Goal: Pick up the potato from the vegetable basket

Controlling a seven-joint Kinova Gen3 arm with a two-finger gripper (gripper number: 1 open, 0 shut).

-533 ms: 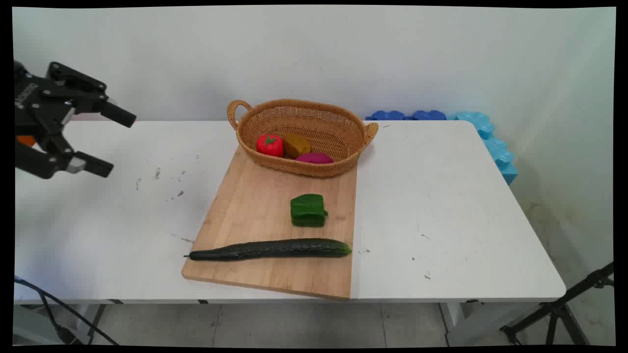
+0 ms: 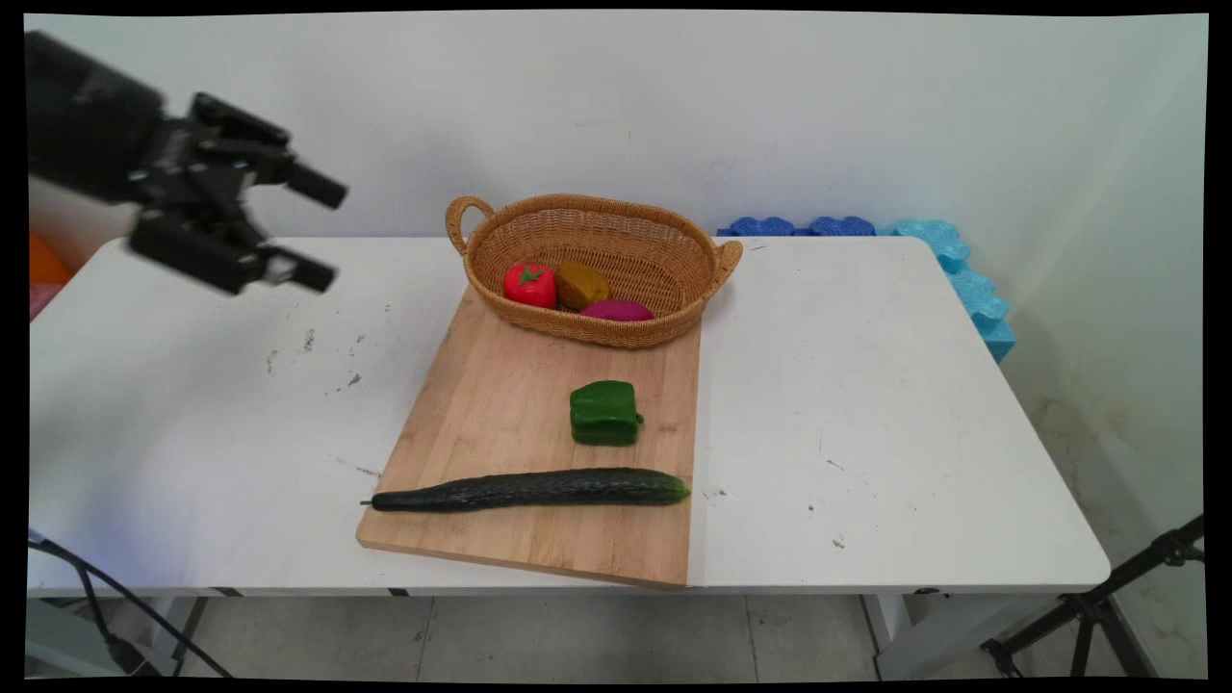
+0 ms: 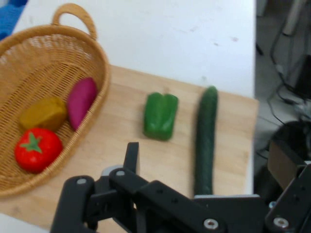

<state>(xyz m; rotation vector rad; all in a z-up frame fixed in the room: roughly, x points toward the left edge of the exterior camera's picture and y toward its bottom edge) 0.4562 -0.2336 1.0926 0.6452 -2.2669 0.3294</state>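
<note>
Hovering high over the left end of the white tabletop [image 2: 192, 404], my black two-finger claw [image 2: 318, 231] hangs with its fingers spread apart and nothing between them, well apart from every item. To its right lies the light wooden cutting board [image 2: 481, 404], and on the board's near part rests the long dark green cucumber [image 2: 529, 489], lengthwise along the front edge. Just behind it, apart from it, sits the blocky green bell pepper [image 2: 603, 413]. At the board's far end stands the oval woven wicker basket with two handles [image 2: 654, 250]; inside it, from left to right, lie a red tomato with a green stalk [image 2: 529, 285], a brownish-yellow potato-like lump [image 2: 581, 285] and a magenta sweet-potato shape [image 2: 617, 310]. So three pieces lie in the basket, two lie out on the board, and I grip none of them
</note>
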